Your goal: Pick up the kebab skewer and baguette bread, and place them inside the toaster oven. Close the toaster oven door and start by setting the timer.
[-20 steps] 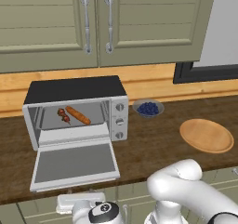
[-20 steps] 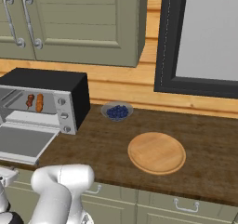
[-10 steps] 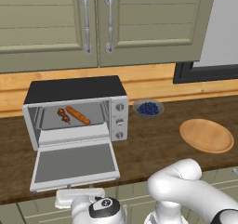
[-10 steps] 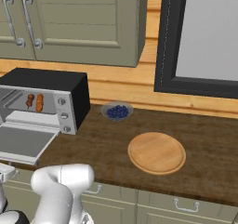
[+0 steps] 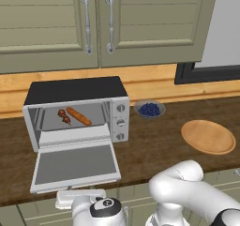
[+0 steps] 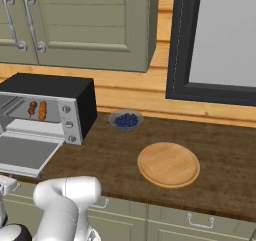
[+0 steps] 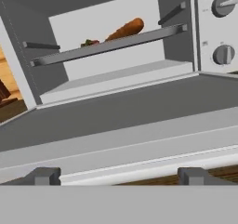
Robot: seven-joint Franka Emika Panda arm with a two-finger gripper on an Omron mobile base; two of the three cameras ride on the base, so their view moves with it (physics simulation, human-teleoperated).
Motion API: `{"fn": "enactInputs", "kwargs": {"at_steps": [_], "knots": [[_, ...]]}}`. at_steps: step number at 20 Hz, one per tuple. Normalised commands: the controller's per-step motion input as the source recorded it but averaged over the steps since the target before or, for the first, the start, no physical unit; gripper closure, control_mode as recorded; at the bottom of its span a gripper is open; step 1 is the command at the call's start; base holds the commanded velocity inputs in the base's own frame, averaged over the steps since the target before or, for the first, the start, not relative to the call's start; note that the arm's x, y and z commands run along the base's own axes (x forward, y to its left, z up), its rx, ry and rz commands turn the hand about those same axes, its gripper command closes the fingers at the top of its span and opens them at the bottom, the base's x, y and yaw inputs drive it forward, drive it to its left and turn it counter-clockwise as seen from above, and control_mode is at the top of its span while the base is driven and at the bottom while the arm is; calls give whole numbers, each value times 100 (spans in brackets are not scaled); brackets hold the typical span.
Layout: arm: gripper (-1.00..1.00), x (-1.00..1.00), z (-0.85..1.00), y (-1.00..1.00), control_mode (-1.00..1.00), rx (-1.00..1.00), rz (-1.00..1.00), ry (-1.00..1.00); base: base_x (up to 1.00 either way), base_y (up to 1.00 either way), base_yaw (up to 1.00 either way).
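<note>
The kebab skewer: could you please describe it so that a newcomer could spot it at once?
Find the silver toaster oven on the counter, its door dropped open. On the rack inside lie two things side by side: the kebab skewer is the shorter one, with dark red and brown chunks, left of the longer orange-brown baguette bread.

kebab skewer left of baguette bread, both inside toaster oven; toaster oven door lowered in front

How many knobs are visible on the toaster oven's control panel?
3, stacked in a column on the right-hand panel of the toaster oven: top knob, middle knob, bottom knob. None looks hidden in the left base view.
</note>
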Motion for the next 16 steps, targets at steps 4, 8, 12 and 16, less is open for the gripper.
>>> {"fn": "enactInputs", "kwargs": {"at_steps": [4, 8, 12, 16], "knots": [[-100, -3, -14, 0, -100, 0, 0, 8, 0, 0, 0], [-100, -3, -23, 0, -100, 0, 0, 7, 0, 0, 0], [-100, 3, -3, 0, -100, 0, 0, 4, 0, 0, 0], [-100, 27, 2, 0, -100, 0, 0, 0, 0, 0, 0]]}}
